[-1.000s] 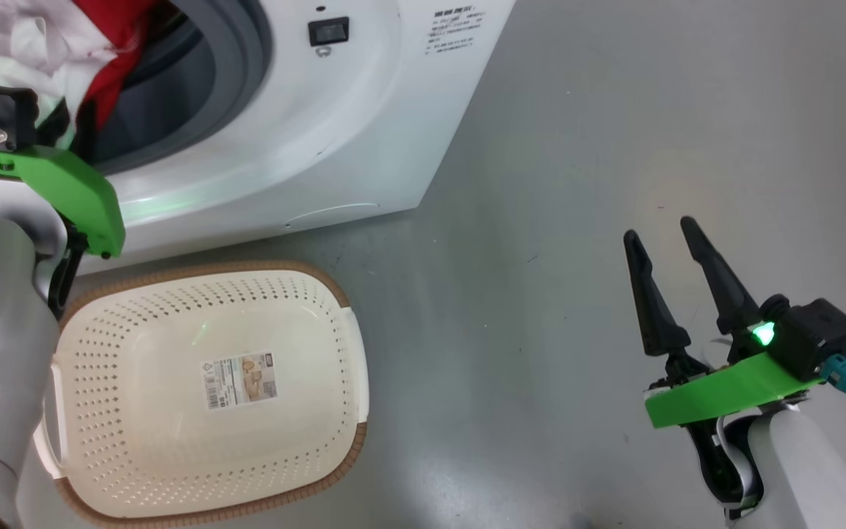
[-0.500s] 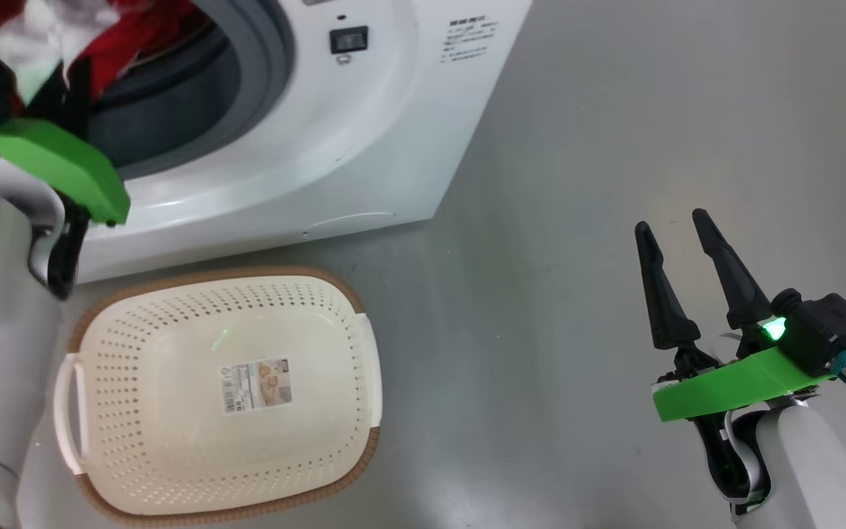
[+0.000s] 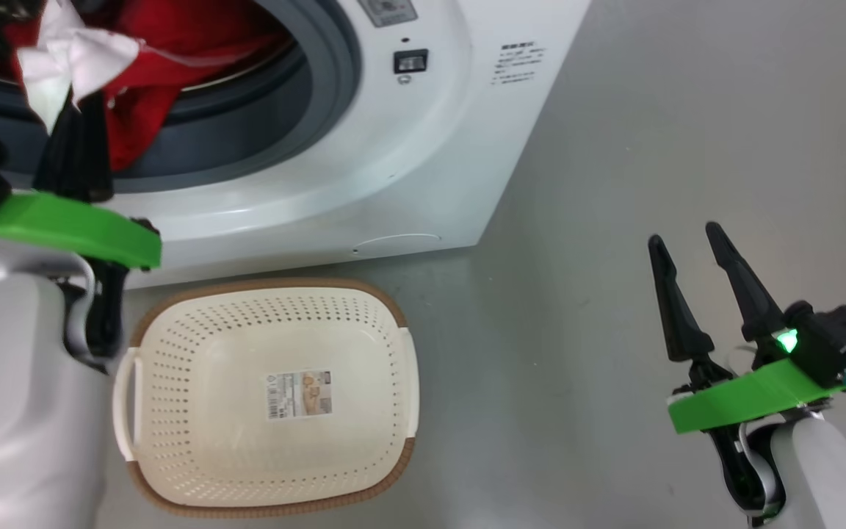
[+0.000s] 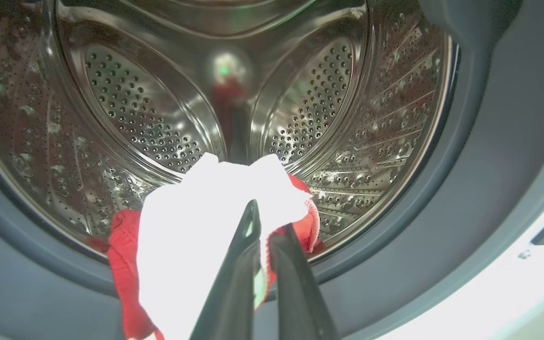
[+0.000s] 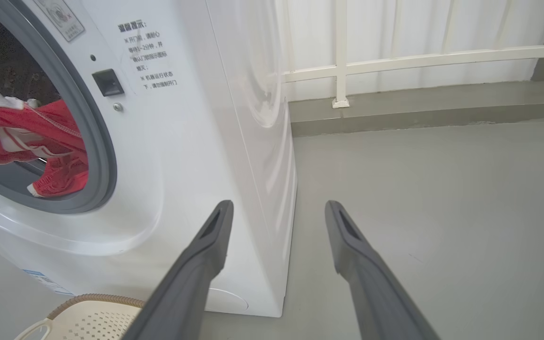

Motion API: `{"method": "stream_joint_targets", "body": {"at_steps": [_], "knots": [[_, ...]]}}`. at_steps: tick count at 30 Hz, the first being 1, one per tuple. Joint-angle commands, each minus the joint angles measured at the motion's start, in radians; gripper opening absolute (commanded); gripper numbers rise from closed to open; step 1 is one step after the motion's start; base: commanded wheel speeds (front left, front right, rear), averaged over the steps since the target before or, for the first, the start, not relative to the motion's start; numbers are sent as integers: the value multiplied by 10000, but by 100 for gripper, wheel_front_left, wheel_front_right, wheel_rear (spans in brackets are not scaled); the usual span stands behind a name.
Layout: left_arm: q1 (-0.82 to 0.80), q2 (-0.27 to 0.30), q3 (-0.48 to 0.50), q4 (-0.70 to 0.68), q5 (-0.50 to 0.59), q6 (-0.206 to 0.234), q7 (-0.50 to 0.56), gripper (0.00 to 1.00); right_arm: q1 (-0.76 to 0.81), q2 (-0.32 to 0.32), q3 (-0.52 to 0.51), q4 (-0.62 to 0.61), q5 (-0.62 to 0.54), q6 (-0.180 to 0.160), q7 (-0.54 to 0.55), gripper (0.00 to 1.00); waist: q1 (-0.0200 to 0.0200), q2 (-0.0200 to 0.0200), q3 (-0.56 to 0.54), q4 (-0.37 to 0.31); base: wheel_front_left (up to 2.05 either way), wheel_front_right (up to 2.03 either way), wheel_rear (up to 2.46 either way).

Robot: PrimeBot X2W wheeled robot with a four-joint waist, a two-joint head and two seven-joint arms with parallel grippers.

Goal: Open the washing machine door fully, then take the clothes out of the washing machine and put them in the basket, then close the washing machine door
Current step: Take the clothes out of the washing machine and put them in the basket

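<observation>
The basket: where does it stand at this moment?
In the head view the basket stands on the grey floor at the lower centre-left, directly in front of the washing machine.

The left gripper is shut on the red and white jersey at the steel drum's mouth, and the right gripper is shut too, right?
No: the right gripper is open, its two dark fingers apart above the grey floor, as the right wrist view shows. The left gripper is shut on the red and white jersey at the steel drum's mouth.
</observation>
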Motion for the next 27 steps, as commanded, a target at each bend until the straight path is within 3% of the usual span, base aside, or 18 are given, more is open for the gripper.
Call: {"method": "stream_joint_targets", "body": {"at_steps": [1,8,27], "knots": [[372,214,527,-645,262,-69,-117,0,332,-145,96,-253,-10,63,-65,100,0,0,-183,224,0,0,0],[2184,-833,1484,-3040,860,-151,-117,0,546,-267,31,-225,-11,63,-65,100,0,0,-519,595,0,0,0],[5263,-1460,1491,-8483,1460,-156,-118,0,723,-419,19,-166,-15,63,-65,100,0,0,-822,1156,0,0,0]]}}
